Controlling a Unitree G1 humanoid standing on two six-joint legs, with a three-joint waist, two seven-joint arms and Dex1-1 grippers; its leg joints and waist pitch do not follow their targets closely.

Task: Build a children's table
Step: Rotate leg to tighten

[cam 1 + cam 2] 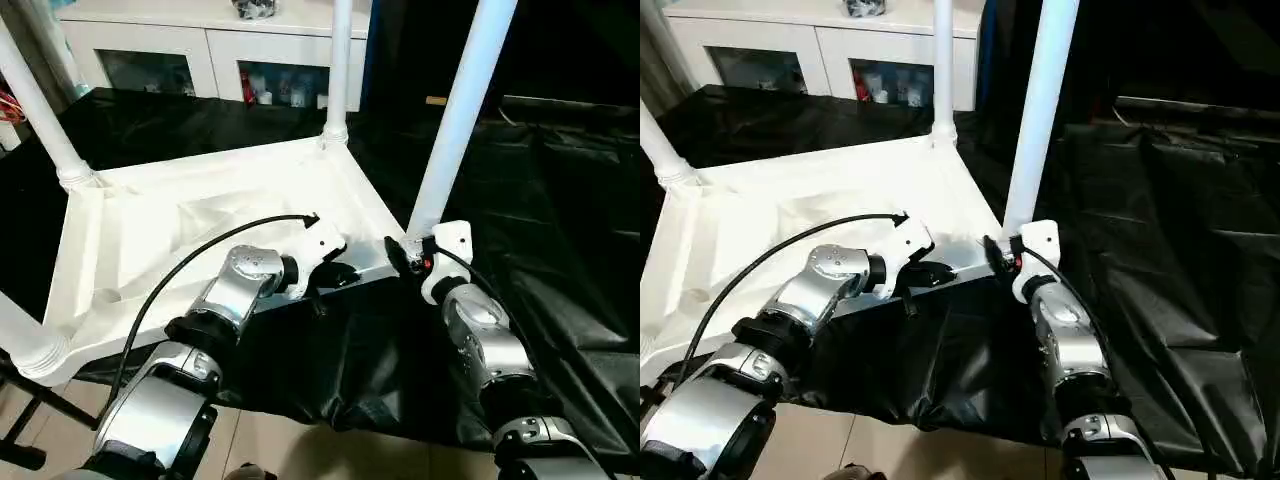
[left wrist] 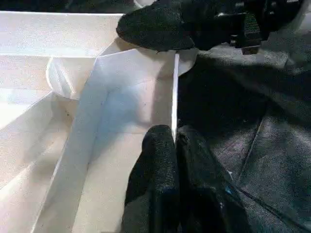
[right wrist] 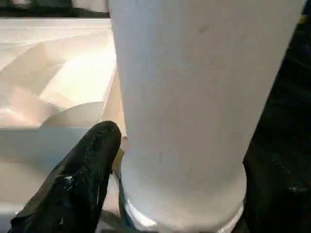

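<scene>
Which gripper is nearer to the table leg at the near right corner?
Right. The right gripper is at the base of that leg, one finger beside it. The left gripper is further along the table top's near rim, shut on it.

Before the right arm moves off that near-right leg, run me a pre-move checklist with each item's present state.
1. Tabletop lying underside up on the black sheet: ok.
2. Four legs standing in the corner sockets: ok; the near-right leg stands upright.
3. Near-right leg fully seated in its socket: cannot tell; the right wrist view shows its base collar, not the joint.
4. Left gripper steadying the top: ok, its fingers are shut on the tabletop's near rim.
5. Right gripper at the leg's base: ok; one finger lies beside the collar.
6. Right gripper's hold on the leg: its fingers are opening.
</scene>
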